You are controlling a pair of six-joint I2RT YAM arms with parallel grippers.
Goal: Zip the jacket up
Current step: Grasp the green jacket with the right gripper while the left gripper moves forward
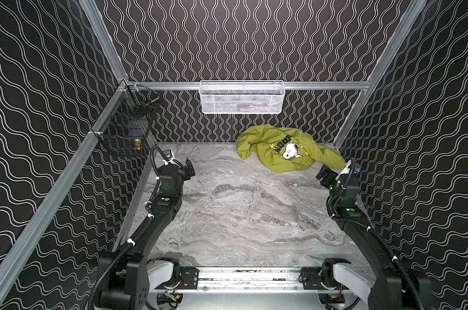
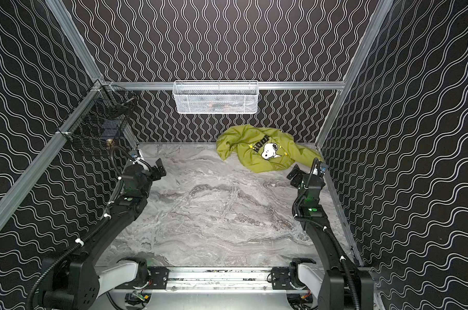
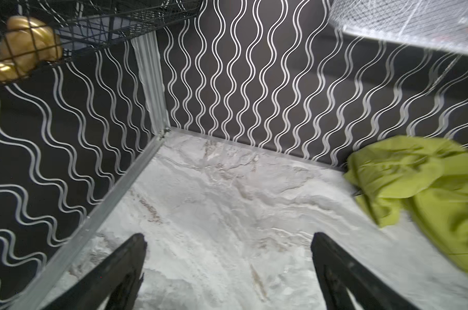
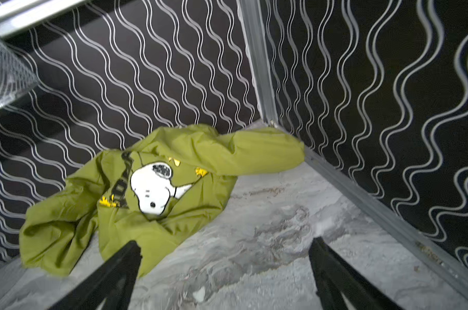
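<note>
The jacket (image 1: pixel 286 153) lies crumpled in the far right corner of the desk (image 1: pixel 240 220), bunched against the back wall with one sleeve running out to the right edge. Its back faces up, showing a white cartoon dog and black lettering. No zipper shows in any view, so the front is probably underneath or folded in. It looks like thin, light, limp cloth. It should lift with little effort, but it will sag and slide on the smooth marbled top. A pinch on a doubled edge such as the hem, collar or a cuff would likely hold better than a grab at the loose middle. It probably needs turning over and spreading flat before the zipper ends can be found. The left gripper (image 1: pixel 190 167) hovers near the left edge, jaws spread wide and empty, well apart from the cloth. The right gripper (image 1: pixel 323 171) hangs just beside the jacket's near hem, equally wide and empty, apparently touching nothing.
</note>
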